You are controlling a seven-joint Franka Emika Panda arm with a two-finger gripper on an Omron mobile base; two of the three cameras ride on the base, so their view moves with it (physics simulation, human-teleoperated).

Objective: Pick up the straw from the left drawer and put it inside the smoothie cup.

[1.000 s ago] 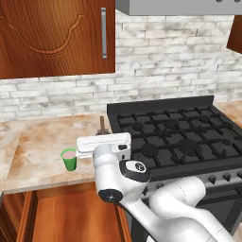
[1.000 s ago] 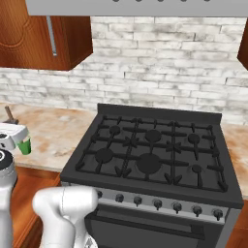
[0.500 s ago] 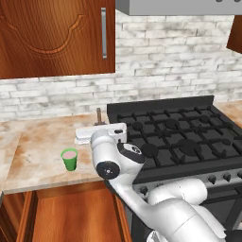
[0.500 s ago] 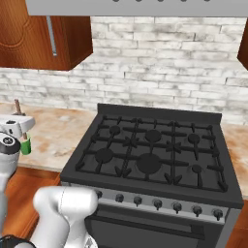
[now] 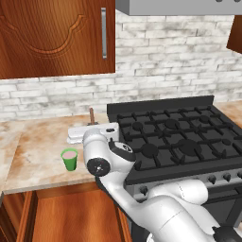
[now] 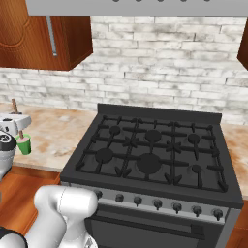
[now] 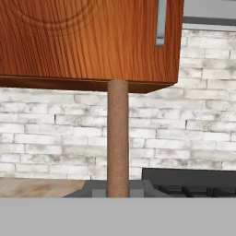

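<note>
the gripper is clamped shut on the straw, which stands between the two dark fingertips and rises straight up the middle of the hand view, its long axis running across the line of the fingers. its free end points at the underside of the wooden wall cabinet, with the pale brick wall behind it. in the left base view the straw shows as a short brownish stick pointing upward from the white hand, roughly upright, held above the marble counter just left of the black stove. the green smoothie cup stands on that counter, lower and to the left of the hand, apart from the straw and not touching it; its pinkish surface faces up. the left drawer lies open below the counter edge, its wood-grain bottom showing. in the right base view the straw again points up from the hand at the left edge, with the smoothie cup just below it and the stove well to the right
</note>
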